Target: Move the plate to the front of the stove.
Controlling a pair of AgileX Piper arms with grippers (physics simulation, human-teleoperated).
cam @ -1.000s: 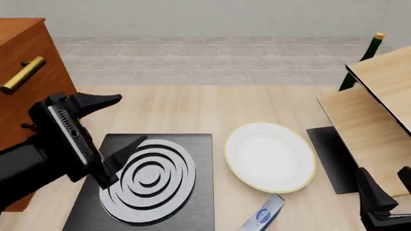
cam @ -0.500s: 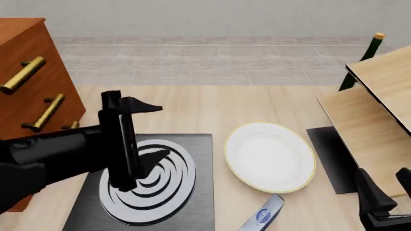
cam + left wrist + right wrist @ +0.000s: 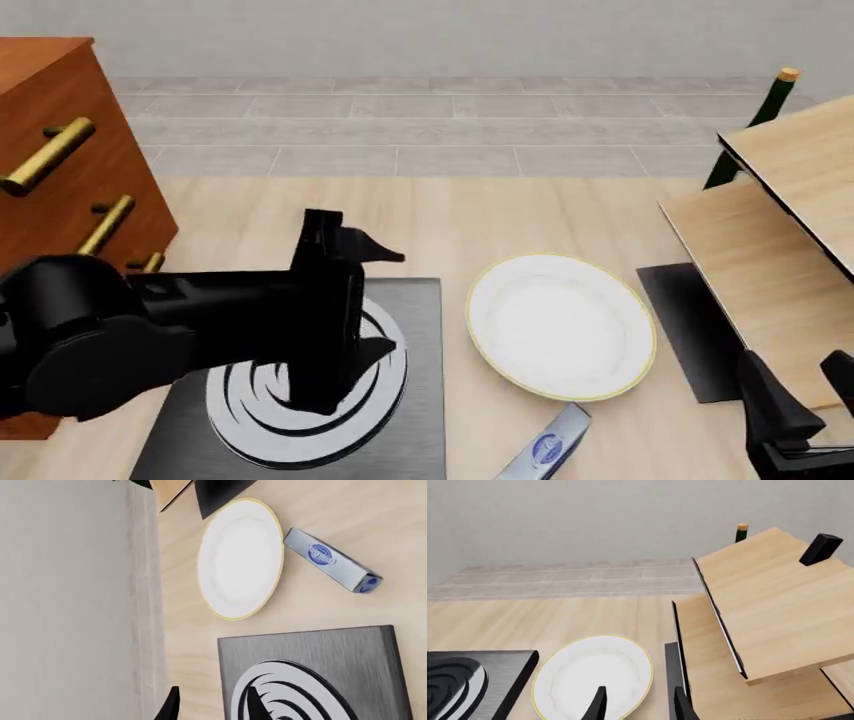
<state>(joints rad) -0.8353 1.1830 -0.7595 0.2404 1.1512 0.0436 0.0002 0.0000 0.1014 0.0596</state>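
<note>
My left hand (image 3: 363,300) hangs released, fingers apart, over the stove (image 3: 400,300). The plate (image 3: 561,325) lies flat on the desk just right of it. Likely stiff, slick, shallow; pinch its gold rim.

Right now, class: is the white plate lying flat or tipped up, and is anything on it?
Flat and empty: the plate lies on the table beside the stove; its whole gold rim shows, nothing rests inside.
</note>
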